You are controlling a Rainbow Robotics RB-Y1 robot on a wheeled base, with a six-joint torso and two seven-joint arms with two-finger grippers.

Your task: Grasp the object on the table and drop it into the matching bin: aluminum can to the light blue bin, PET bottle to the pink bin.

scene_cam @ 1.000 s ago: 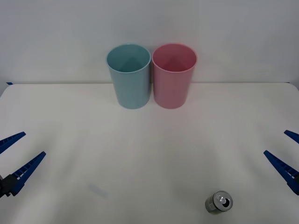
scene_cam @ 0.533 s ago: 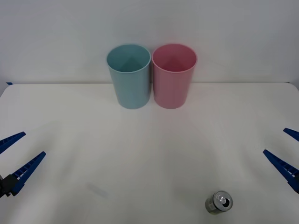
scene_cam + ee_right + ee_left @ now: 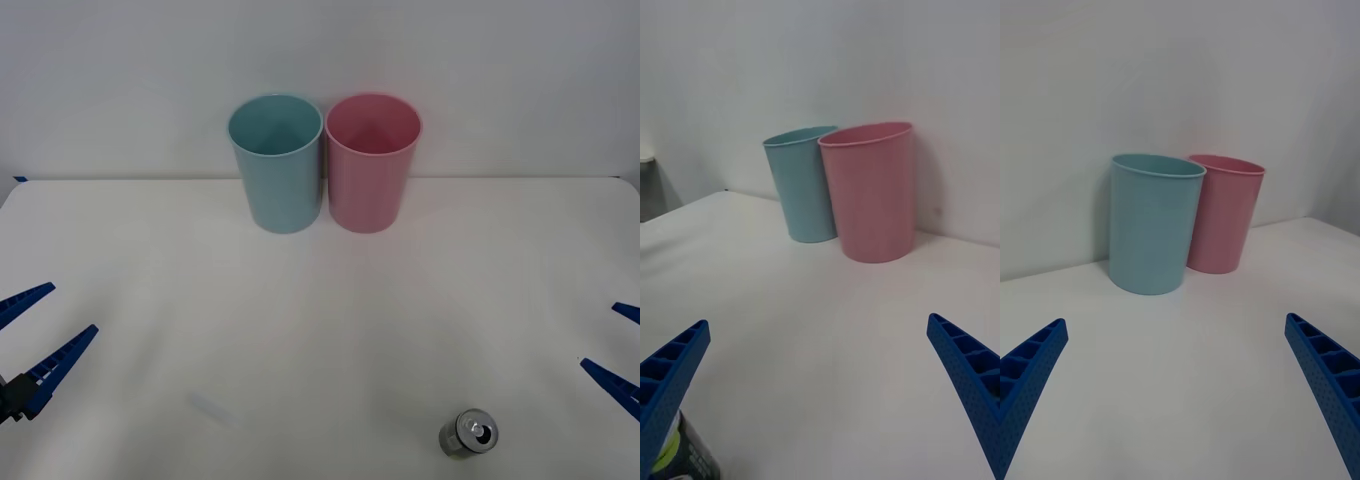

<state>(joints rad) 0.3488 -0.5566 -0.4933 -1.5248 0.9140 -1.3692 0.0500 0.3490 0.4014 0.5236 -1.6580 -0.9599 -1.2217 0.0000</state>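
The aluminum can (image 3: 468, 435) stands upright near the front edge of the white table (image 3: 320, 300), right of centre; its dark body (image 3: 686, 454) peeks out behind one finger in the right wrist view. At the back stand the light blue bin (image 3: 277, 162) (image 3: 803, 183) (image 3: 1152, 222) and, touching its right side, the pink bin (image 3: 371, 160) (image 3: 871, 190) (image 3: 1222, 212). My right gripper (image 3: 625, 350) hangs open at the right edge, right of the can. My left gripper (image 3: 35, 335) is open at the left edge.
A plain white wall rises behind the bins. A faint smudge (image 3: 210, 408) marks the table front left of centre. Between the bins and the can the tabletop is bare.
My right gripper has slid towards the right edge and slightly nearer me. The can, both bins and the left gripper have not moved.
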